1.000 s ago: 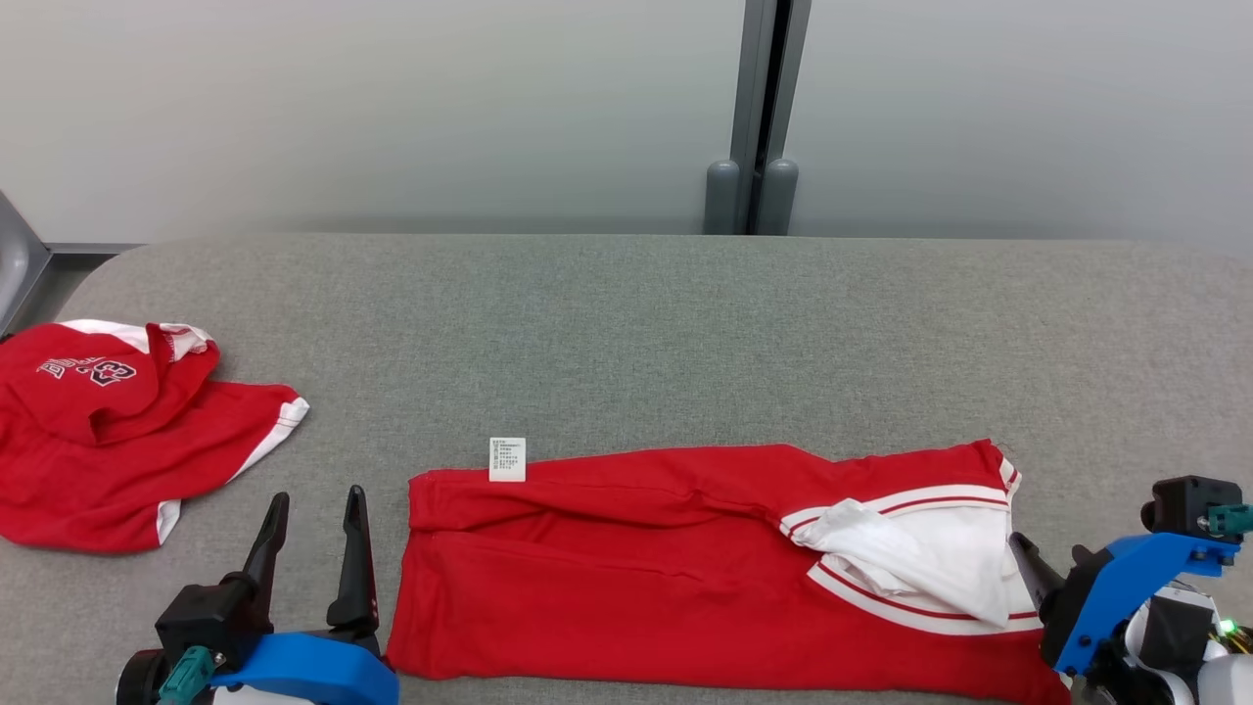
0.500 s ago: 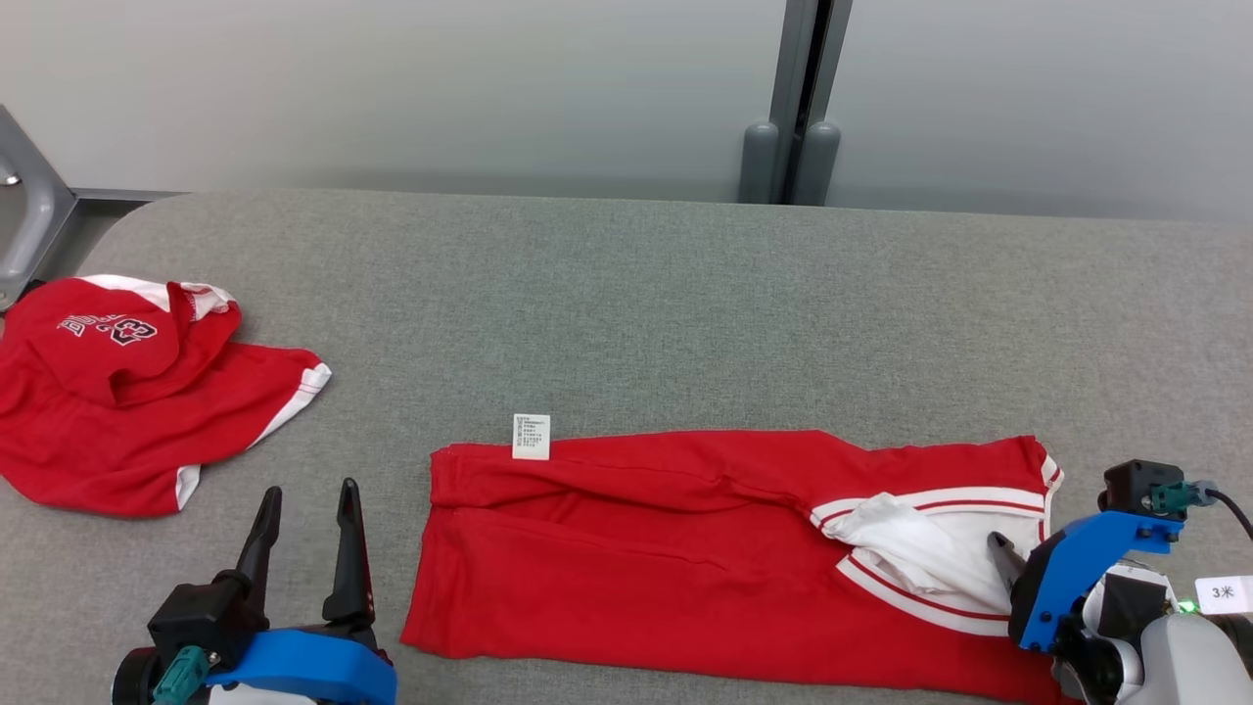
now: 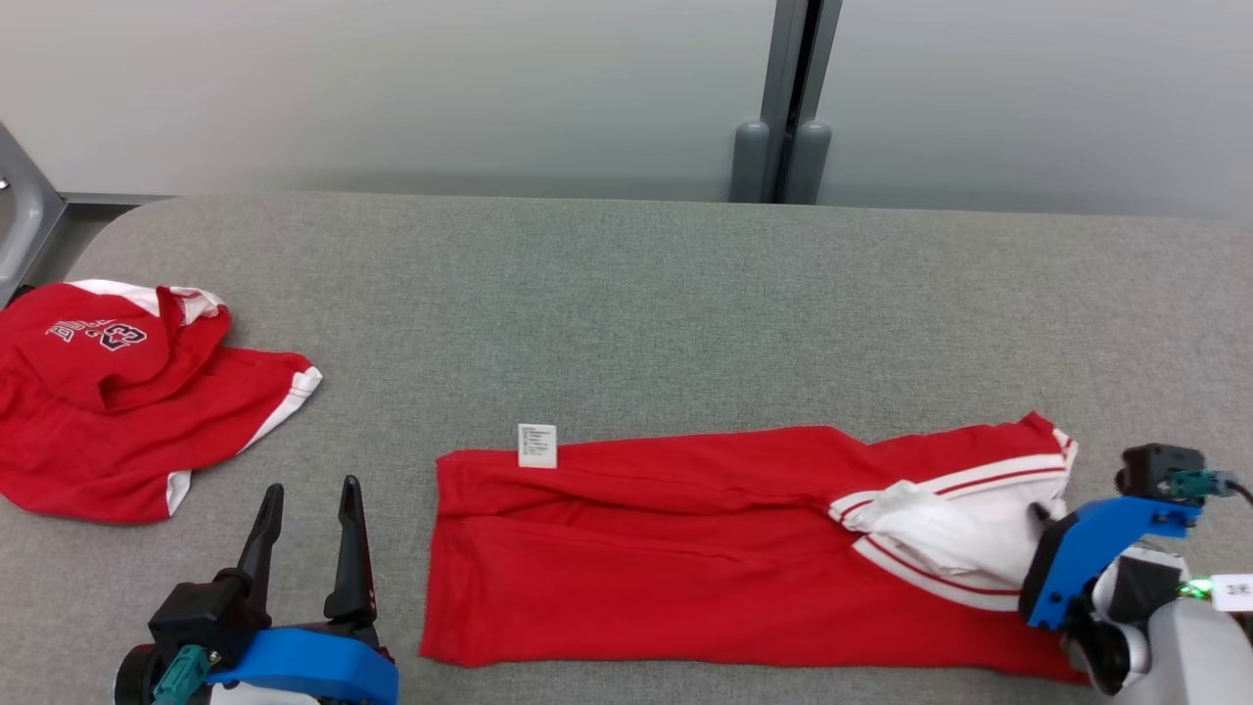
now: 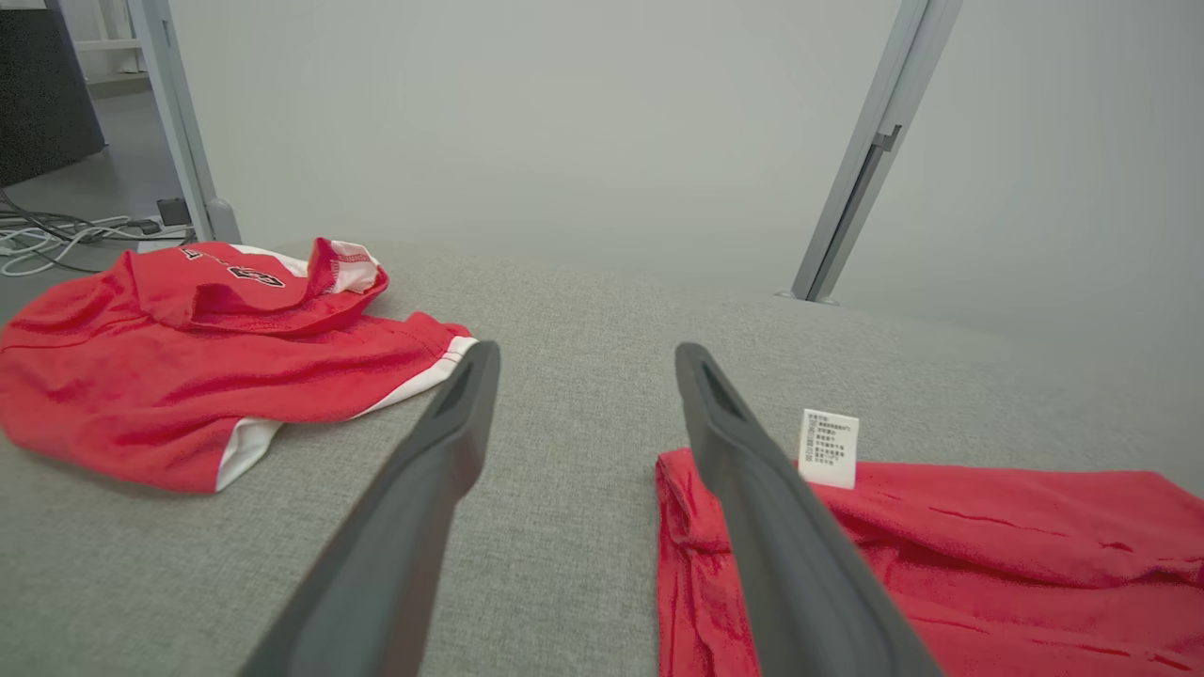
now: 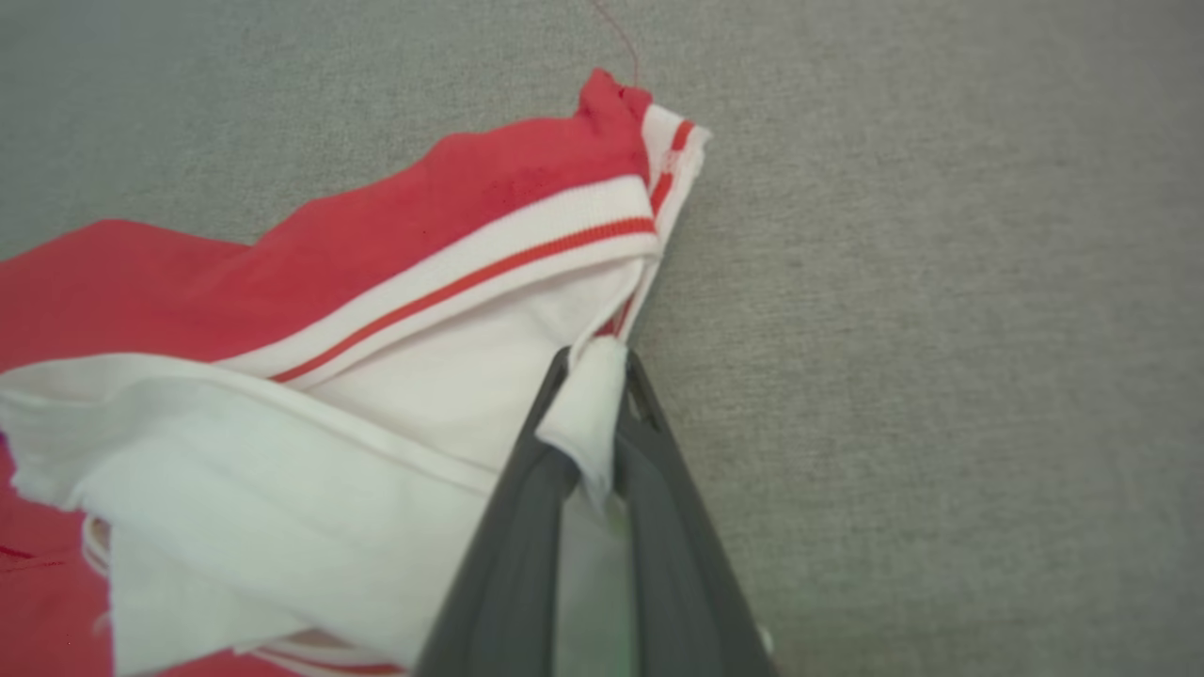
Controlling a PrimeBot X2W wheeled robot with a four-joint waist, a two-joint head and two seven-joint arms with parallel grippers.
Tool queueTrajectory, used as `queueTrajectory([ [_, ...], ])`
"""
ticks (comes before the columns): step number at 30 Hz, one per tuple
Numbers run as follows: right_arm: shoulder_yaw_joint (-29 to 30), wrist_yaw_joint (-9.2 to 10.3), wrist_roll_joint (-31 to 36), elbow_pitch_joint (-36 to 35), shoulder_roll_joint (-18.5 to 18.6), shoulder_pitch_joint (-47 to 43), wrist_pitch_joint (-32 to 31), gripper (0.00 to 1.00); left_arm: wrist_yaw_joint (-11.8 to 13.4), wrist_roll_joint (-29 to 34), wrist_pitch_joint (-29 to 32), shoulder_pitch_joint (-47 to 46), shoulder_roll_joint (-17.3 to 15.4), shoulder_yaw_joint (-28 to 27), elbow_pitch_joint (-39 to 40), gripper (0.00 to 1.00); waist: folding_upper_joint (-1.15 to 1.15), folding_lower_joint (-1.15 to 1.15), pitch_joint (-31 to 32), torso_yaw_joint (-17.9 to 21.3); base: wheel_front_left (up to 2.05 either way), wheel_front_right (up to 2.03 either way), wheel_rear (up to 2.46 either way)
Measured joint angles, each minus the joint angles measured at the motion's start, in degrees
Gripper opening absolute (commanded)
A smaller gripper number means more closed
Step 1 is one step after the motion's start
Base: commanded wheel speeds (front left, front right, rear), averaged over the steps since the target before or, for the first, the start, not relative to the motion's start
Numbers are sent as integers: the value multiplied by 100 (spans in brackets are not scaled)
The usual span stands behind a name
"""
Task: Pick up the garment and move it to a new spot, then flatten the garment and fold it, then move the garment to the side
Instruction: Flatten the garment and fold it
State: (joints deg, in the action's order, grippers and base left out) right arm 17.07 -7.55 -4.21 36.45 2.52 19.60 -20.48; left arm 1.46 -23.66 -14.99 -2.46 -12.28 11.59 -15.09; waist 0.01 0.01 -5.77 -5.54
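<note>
The garment [image 3: 685, 568] is red with white striped trim and lies as a long band across the near part of the grey table [image 3: 626, 313]. A white care label [image 3: 536, 446] sticks out at its far left corner. My right gripper [image 3: 1040, 514] is at the garment's right end, shut on a fold of its white fabric [image 5: 588, 414], which bunches between the fingers [image 5: 527, 489] in the right wrist view. My left gripper [image 3: 308, 490] stands open just left of the garment's left edge [image 4: 677, 527], with nothing between its fingers [image 4: 442, 442].
A second red garment [image 3: 117, 411] with white trim and lettering lies crumpled at the table's left edge, also seen in the left wrist view [image 4: 188, 376]. A grey post [image 3: 783, 147] stands behind the table. A metal frame [image 3: 20, 225] is at the far left.
My right gripper has closed on the white fabric at the garment's right end, and that end has shifted slightly away from me. The head camera has moved. The left gripper is unchanged.
</note>
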Motion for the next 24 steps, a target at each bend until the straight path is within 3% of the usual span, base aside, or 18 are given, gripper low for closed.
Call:
queueTrajectory([
  [5, 679, 1, 432, -865, 24, -110, -53, 0, -1, 0, 0, 4, 25, -59, 56, 100, 0, 0, 19, 51, 0, 0, 0],
  [8, 1165, 4, 747, -1668, 53, -316, -388, 0, -9, 14, 0, 9, 18, -79, 103, 100, 0, 0, 38, 102, 0, 0, 0],
  [14, 1505, 5, 1065, -2661, 66, -578, -799, 0, -25, 56, 0, 14, 10, -62, 143, 100, 0, 0, 62, 137, 0, 0, 0],
  [19, 1250, 7, 982, -3200, 53, -814, -1112, 0, -26, 57, 0, 15, 3, -25, 134, 100, 0, 0, 96, 137, 0, 0, 0],
  [24, 203, 7, 435, -3379, 41, -983, -1280, 0, -26, 58, 0, 14, -13, 1, 101, 100, -1, 0, 128, 118, 0, 0, 0],
])
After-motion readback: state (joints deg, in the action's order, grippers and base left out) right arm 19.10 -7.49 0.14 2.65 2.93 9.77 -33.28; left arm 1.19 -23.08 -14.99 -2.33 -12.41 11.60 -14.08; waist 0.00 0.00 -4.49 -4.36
